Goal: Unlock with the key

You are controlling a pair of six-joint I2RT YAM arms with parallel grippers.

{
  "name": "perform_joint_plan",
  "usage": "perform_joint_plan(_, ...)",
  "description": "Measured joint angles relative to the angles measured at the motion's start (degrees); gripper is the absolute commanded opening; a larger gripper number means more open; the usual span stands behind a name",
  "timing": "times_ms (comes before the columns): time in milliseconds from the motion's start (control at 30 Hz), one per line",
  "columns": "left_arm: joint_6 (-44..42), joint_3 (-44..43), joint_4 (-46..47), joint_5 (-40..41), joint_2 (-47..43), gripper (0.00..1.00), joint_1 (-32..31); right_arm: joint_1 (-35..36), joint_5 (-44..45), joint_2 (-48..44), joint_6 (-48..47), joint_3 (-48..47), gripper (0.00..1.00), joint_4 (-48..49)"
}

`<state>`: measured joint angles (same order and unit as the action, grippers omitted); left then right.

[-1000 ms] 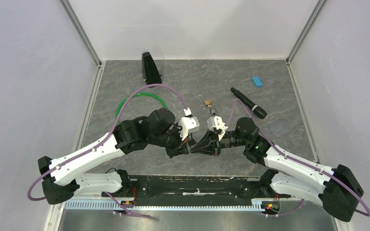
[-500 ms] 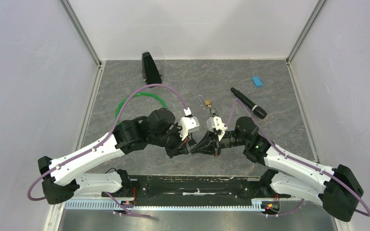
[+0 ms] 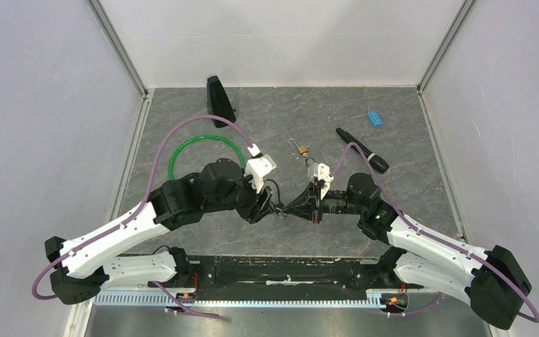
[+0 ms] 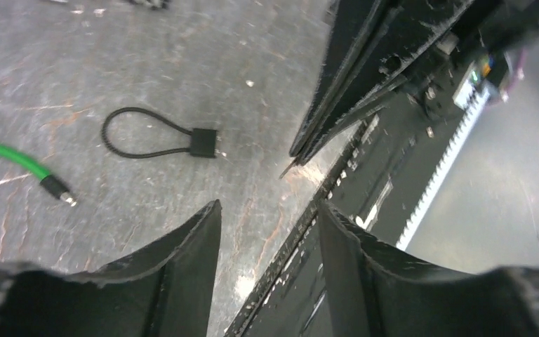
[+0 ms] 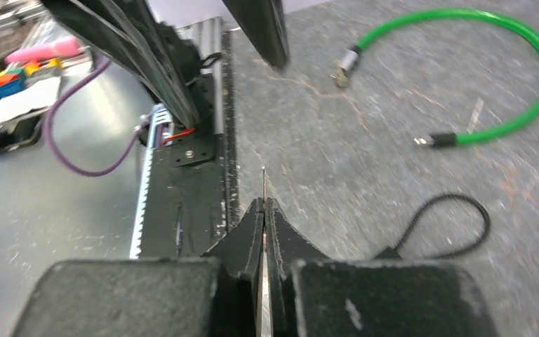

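Over grey table [image 3: 407, 147], right pincer [image 5: 264, 205] grips key [image 5: 263, 179].

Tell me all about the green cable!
The green cable is a thin, glossy, plastic-looking cord lying flat on the grey table, curled into an open ring. One end has a silvery metal plug, the other a small black plug. No pincer holds it; from above, the left arm hides part of it.
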<state>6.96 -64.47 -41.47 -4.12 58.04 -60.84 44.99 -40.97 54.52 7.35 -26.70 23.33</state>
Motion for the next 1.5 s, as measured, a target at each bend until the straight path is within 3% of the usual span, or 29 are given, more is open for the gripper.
perform_joint_plan(233,14.2,0.8,1.4,17.6,-0.6,0.76,0.0,-5.0,13.6,-5.2,7.0,7.1,0.0,0.1)
perform_joint_plan(400,24.8,0.2,-1.0,23.4,5.4,0.78,0.1,-6.4,23.2,-10.4,9.9,10.9,0.0,-0.9)
perform_joint_plan(700,38.6,-3.2,-4.7,23.1,24.3,0.86,1.7,-7.2,34.1,-17.0,13.2,16.6,0.0,-1.9)
perform_joint_plan(933,42.5,-8.9,-6.7,21.8,40.0,0.94,3.3,-7.3,37.5,-21.5,13.0,17.5,0.0,-2.3)
perform_joint_plan(1300,47.9,-11.9,-6.4,19.9,52.3,0.89,7.0,-7.3,37.9,-23.2,13.4,21.4,0.0,-1.1)
perform_joint_plan(1500,52.0,-12.7,-6.4,18.7,53.7,0.82,7.5,-7.3,37.9,-23.7,13.7,21.9,0.0,0.2)
